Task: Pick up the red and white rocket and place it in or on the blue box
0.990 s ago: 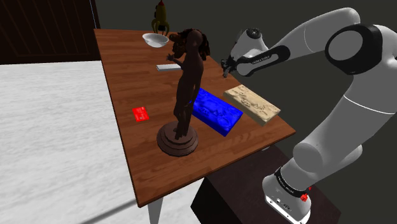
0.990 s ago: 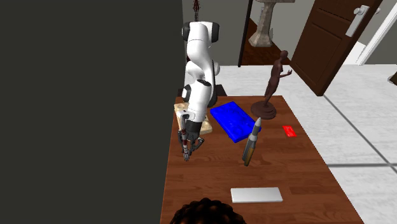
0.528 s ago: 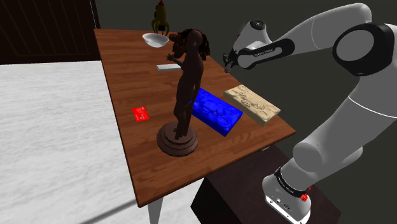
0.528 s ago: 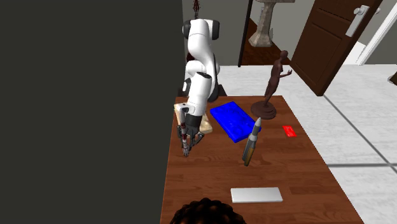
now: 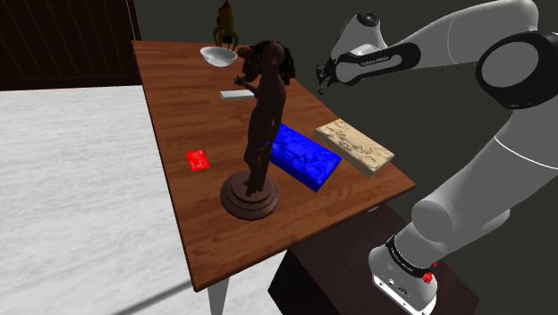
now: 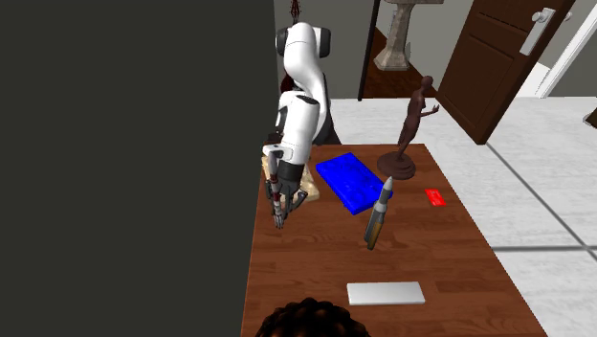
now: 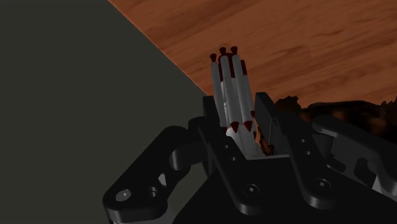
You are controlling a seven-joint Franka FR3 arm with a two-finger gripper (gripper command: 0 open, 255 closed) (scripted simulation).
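The rocket [image 7: 228, 83] is white with dark red tips, and my gripper [image 7: 242, 124] is shut on it, its finned end sticking out past the fingers. In the second exterior view the gripper [image 6: 278, 203] hangs above the table's edge by the dark wall, with the rocket [image 6: 279, 218] pointing down. The blue box [image 6: 350, 182] lies on the table to that view's right of the gripper. In the shoulder view the gripper [image 5: 320, 80] is up above and beyond the blue box [image 5: 304, 155], clear of it.
A tall dark figurine [image 5: 257, 143] stands beside the box. A tan slab [image 5: 355, 145], a red card [image 5: 198, 160], a white flat piece [image 5: 237, 93], a white bowl [image 5: 218, 55] and an olive rocket-shaped thing [image 6: 378, 215] are on the wooden table [image 5: 179, 98]. A dark curly object [image 6: 306, 321] sits at the far end.
The gripper has risen with the rocket still held, drifting slightly toward the dark wall. Nothing on the table has moved.
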